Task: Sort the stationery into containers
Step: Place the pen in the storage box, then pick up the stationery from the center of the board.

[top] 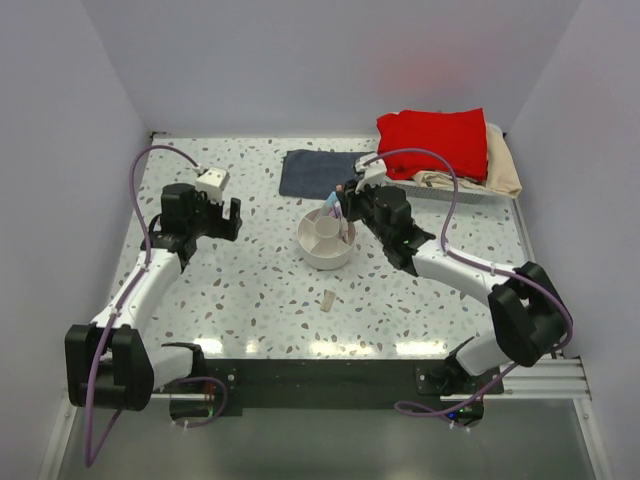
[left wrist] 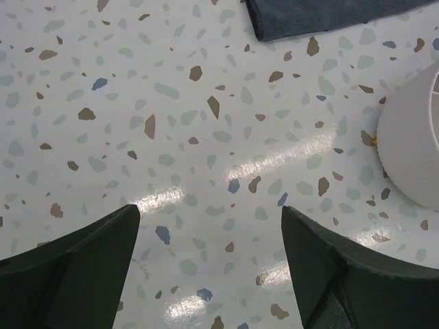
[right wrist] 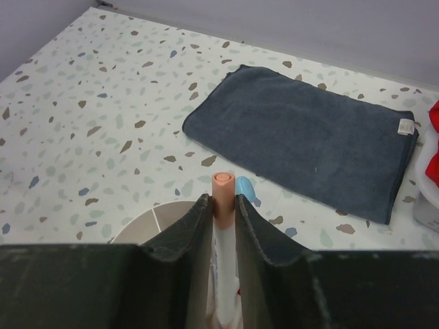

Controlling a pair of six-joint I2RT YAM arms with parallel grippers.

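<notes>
Stationery sorting is at the dropping-in step. A pink-capped pen (right wrist: 223, 186) is clamped between the fingers of the right gripper (top: 343, 207), its cap showing just past the fingertips. That gripper is held over the far rim of the bowl (top: 326, 262). A blue cap (right wrist: 245, 189) is seen just beside the pen; it may belong to a second pen standing in the bowl, though this cannot be made out for certain. One beige eraser (top: 328, 298) is left on the table (top: 250, 290), near the bowl on its near side. The left gripper (top: 230, 216) is held well to the left of the bowl, its jaws wide apart with nothing between them.

For the next move, the pen would only need to be let go. The eraser would then have to be fetched. Being small and low, it is judged to call for a careful pinch close to the table.

The grip on the pen is shown by the right wrist view; from above the pink cap is also seen at the fingers. The eraser is shown only from above; the bowl's dividers are shown partly in the right wrist view too. In the left wrist view only bare table, the bowl's side and an edge of the dark blue cloth (left wrist: 329, 14) are given.
</notes>
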